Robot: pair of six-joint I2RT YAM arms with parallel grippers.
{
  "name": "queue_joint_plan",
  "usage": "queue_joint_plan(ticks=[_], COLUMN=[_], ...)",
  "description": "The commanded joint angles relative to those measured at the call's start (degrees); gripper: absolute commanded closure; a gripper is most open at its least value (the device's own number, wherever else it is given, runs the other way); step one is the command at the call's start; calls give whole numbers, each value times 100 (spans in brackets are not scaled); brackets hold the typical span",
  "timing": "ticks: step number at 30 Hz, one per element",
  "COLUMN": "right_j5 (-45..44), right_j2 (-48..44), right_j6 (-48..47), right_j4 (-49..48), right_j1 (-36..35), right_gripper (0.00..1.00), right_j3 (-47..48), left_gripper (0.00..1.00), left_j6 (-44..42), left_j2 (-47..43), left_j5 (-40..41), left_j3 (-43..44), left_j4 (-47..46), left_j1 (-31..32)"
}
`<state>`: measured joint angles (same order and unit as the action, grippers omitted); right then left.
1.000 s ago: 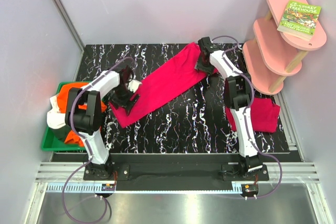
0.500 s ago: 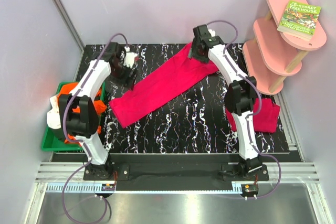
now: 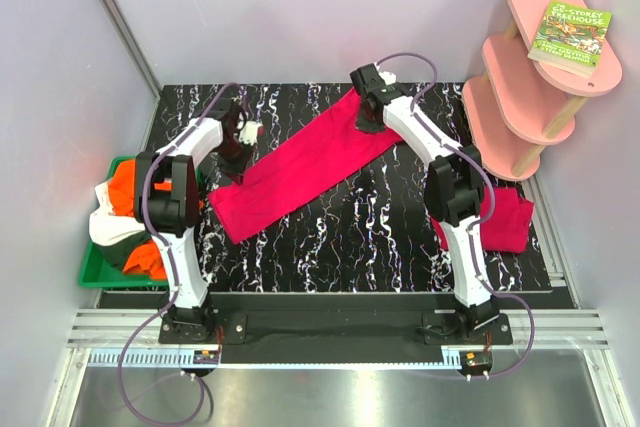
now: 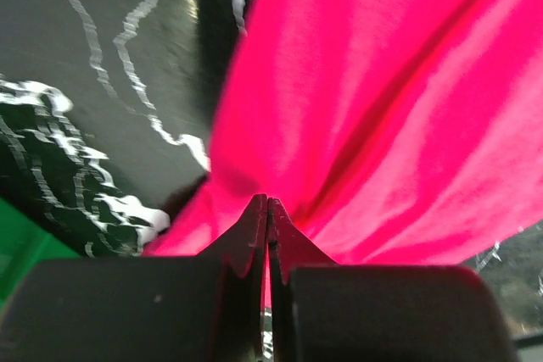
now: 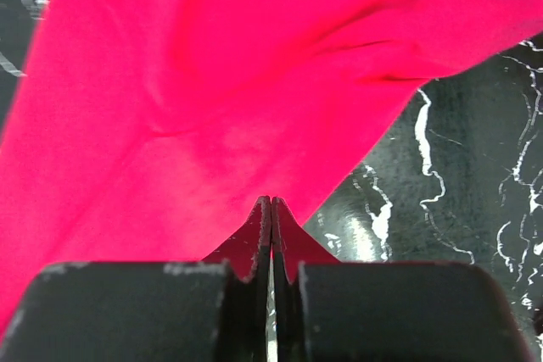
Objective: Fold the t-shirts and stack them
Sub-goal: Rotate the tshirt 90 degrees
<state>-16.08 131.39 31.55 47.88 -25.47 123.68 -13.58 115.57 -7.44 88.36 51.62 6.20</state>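
The left gripper [image 4: 268, 203] and right gripper [image 5: 271, 203], pinching the crimson-pink cloth t-shirt [image 3: 300, 172] at their fingertips, now sit farther back, probably tautening its fold.

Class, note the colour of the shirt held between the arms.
Plain crimson-pink t-shirt, clearest in the top external view.

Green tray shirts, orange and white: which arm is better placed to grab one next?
Probably left. The green plastic tray lies beside the left arm, whose fingers pinch the crimson cloth t-shirt; the right arm stands across the table.
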Motion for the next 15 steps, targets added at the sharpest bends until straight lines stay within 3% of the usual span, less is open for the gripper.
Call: queue_joint_plan(ticks=[1, 8, 15], right_j5=[-396, -388, -238], right_j2=[79, 492, 1106], right_j6=[-88, -35, -88], right_j4=[-147, -95, 309], right_j1=[-54, 7, 104], right_gripper=[100, 100, 100], right_j3=[-80, -160, 446], left_gripper=[100, 100, 100], left_j6=[-30, -223, -566], left_j2=[-87, 62, 27], left_j5=[217, 357, 568], left_j3=[15, -310, -662], left_j4=[-319, -82, 190], left_j1=[-40, 22, 189])
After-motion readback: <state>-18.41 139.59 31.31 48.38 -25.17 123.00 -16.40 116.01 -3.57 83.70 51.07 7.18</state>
